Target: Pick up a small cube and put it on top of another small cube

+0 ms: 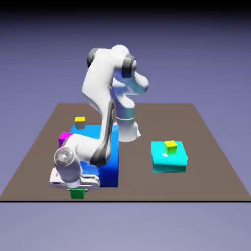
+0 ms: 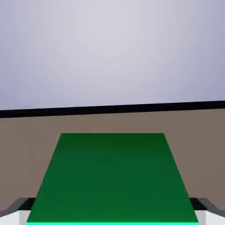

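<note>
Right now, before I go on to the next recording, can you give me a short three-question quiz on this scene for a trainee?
1. True or false: the claw is down at the green cube near the table's front edge.
2. What does the yellow cube with olive sides rest on? A) the bare table B) the cyan block C) the big blue block
3. Fill in: in the hand view, the green cube sits between the two grey ____.

Key: 1 true; 2 B; 3 fingertips.
</note>
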### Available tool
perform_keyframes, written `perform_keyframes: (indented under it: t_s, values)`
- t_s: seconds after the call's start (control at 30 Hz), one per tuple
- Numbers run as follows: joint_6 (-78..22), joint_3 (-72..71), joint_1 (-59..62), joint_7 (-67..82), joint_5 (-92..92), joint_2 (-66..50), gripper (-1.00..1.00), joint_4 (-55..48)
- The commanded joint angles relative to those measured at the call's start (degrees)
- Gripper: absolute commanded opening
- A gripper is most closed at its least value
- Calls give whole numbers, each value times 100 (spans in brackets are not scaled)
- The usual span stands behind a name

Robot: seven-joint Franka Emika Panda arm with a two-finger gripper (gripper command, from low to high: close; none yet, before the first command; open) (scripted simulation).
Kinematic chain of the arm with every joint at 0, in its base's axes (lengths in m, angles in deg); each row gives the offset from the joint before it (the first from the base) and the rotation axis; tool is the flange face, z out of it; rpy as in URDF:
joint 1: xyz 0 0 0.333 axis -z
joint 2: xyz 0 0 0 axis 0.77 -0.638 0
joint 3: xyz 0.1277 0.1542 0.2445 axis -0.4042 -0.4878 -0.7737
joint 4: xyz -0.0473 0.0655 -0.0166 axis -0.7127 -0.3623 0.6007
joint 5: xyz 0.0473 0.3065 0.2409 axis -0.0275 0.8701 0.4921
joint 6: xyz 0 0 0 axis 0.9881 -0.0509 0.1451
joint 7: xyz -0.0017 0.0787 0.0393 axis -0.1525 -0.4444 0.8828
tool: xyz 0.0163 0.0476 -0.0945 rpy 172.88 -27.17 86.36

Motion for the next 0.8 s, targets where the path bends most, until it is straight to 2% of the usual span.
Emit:
perform_keyframes:
  t_s: [0.0,0.07,0.7,0.77]
  values:
    - [-247,14,-19,-11,-34,131,-100,-119]
    - [-339,19,-25,-13,-40,179,-100,-163]
    - [-795,-3549,-2325,-208,-637,4124,-100,3231]
    - [-809,-3659,-2395,-214,-656,4245,-100,3335]
